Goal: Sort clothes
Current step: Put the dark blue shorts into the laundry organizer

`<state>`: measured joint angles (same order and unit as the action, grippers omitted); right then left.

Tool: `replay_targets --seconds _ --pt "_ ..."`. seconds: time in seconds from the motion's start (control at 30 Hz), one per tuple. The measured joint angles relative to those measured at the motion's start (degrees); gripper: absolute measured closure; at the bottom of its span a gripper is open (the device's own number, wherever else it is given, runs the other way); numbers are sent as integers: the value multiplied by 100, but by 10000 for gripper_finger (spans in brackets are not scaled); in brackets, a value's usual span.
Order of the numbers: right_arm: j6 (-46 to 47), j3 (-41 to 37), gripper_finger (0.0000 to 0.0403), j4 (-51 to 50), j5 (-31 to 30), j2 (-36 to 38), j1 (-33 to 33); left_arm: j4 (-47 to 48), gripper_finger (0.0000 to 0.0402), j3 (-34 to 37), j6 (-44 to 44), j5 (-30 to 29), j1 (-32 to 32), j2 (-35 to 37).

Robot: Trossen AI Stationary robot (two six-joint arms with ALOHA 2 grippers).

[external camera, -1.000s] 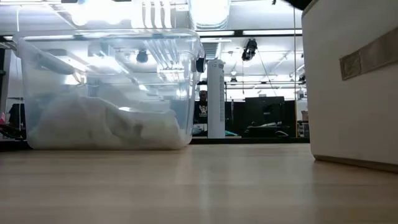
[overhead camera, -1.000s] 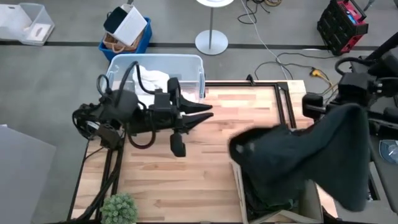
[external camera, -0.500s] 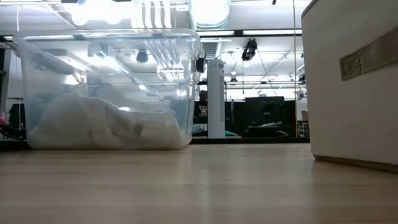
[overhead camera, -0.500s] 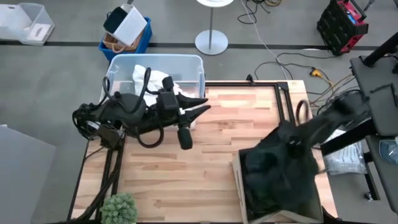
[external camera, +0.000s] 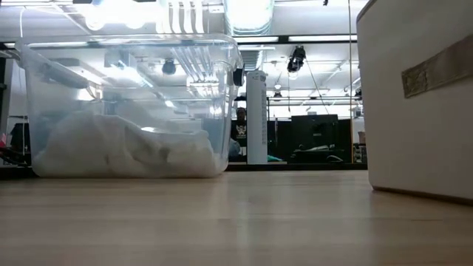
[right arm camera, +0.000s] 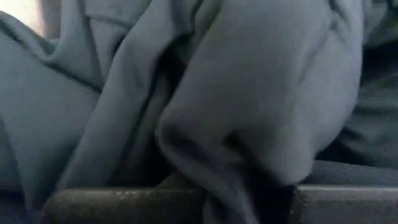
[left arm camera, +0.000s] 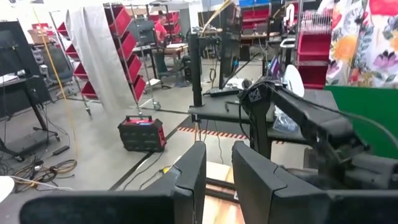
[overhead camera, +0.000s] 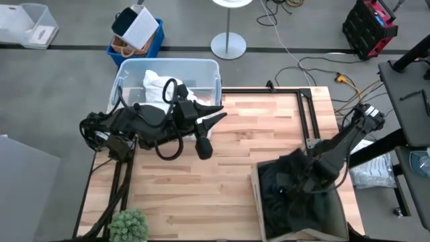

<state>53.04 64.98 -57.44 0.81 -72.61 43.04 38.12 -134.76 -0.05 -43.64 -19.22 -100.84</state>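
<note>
My right gripper (overhead camera: 299, 180) reaches down into the beige box (overhead camera: 256, 202) at the table's near right corner and is shut on a dark grey garment (overhead camera: 285, 205) that lies bunched in the box. The garment fills the right wrist view (right arm camera: 236, 93). My left gripper (overhead camera: 216, 115) hovers open and empty above the table, just right of the clear bin (overhead camera: 211, 74), which holds white clothes (overhead camera: 158, 84). The white clothes rest on the bin's floor in the low view (external camera: 126, 144). My right gripper has a thin fold of the dark garment (right arm camera: 249, 168) between its two fingers (right arm camera: 124, 202), coming from above and slanting down into the box. Several layers bulge out past the fingers. The rest of the garment lies slack in the box.
A small green plant (overhead camera: 127, 225) stands at the table's near left corner. A black frame (overhead camera: 309, 107) runs along the table's far right edge. The beige box's wall (external camera: 421, 96) rises at the right of the low view. Bare wood lies between bin and box.
My right gripper has gone down and toward the table's near edge into the beige box with the dark garment. The garment hung spread out above the box and is now bunched inside it. My left arm has shifted a little toward the table's far edge.
</note>
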Motion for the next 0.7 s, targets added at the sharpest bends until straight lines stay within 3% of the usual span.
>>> replay_targets --seconds 0.17,0.3,0.57,0.7 --pt "309 -1740 394 2099 28 21 3 80 342 17 -65 2 0 -2" --pt "554 -2658 394 3187 5 24 -45 187 342 28 -70 2 0 -3" --pt "381 -2868 394 3345 -12 205 -229 708 342 53 -166 48 0 -61" --pt "282 -2314 382 2552 -38 794 -246 1061 342 81 -359 483 -28 -61"
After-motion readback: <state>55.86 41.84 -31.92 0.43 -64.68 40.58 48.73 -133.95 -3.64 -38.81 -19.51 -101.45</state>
